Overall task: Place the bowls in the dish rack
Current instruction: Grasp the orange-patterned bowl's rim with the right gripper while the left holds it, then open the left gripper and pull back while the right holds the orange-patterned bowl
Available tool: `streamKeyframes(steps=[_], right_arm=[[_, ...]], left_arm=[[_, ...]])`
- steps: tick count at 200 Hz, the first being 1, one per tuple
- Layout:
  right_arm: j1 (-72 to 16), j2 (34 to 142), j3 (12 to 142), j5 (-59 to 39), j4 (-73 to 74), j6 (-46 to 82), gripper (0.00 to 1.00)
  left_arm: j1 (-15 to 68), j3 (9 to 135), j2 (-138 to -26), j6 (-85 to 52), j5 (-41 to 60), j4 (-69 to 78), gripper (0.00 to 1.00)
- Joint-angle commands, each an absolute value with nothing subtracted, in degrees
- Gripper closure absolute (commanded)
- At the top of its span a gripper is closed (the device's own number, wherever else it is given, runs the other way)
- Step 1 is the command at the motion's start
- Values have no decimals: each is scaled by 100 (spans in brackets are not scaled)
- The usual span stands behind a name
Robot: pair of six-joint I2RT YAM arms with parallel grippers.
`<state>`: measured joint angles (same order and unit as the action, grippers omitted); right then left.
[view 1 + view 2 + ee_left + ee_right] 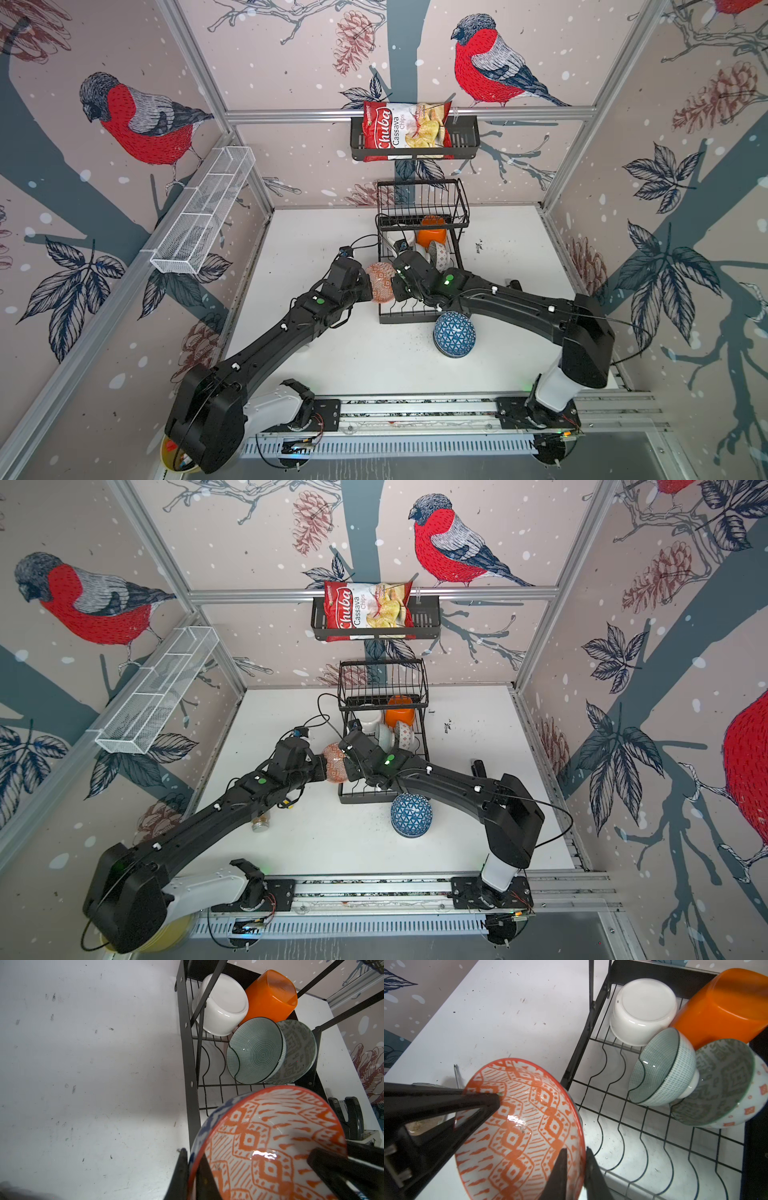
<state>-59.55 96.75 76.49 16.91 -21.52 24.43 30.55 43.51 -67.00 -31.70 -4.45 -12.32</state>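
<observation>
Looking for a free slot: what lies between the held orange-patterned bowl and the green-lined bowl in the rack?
Only bare wire dividers of the dish rack, no bowl; the right wrist view shows it.

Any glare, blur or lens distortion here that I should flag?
Left wrist view: a bright glare streak inside the orange-patterned bowl, and focus softens toward the lens. Right wrist view: a similar highlight in that bowl, and the tray of the dish rack glows white under the wires. Both top views: even light, with wide-angle stretch that makes the frame posts splay outward.
</observation>
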Motion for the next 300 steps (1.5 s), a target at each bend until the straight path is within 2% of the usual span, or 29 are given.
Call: streamKeyframes(steps=[1,40,54,68,111,138,157,215,258,300], right_arm=[[-5965,9728,7705,1871,-2127,2540,88],[-5963,9827,7789,2082,-2127,2578,100],[-5965,9850,7835,2217,-2127,2600,100],[-5966,9874,7874,2371,-2136,2628,100],[-5977,9966,7985,2828,-2158,2613,100],[-5946,10054,8174,2892,-2278,2544,100],[-5902,10123,8350,2901,-2434,2507,100],[-5829,10143,8508,3571,-2774,2409,100],[-5810,10368,8583,4434,-2962,2314,100],[-5803,10718,8723,4760,-2813,1975,100]], left_arm=[[3063,4333,-6688,-3245,-299,-730,100],[3063,4238,-6660,-3300,-203,-589,100],[3061,4174,-6649,-3342,-211,-533,100],[3064,4125,-6638,-3366,-204,-461,91],[3067,4096,-6675,-3360,-130,-293,79],[3063,4115,-6690,-3305,-123,-235,59],[3060,4135,-6668,-3264,-131,-202,38],[3063,3980,-6154,-3147,-675,-213,3],[3000,3574,-5498,-3205,-1019,22,3],[2841,3312,-5162,-3287,-1066,67,3]])
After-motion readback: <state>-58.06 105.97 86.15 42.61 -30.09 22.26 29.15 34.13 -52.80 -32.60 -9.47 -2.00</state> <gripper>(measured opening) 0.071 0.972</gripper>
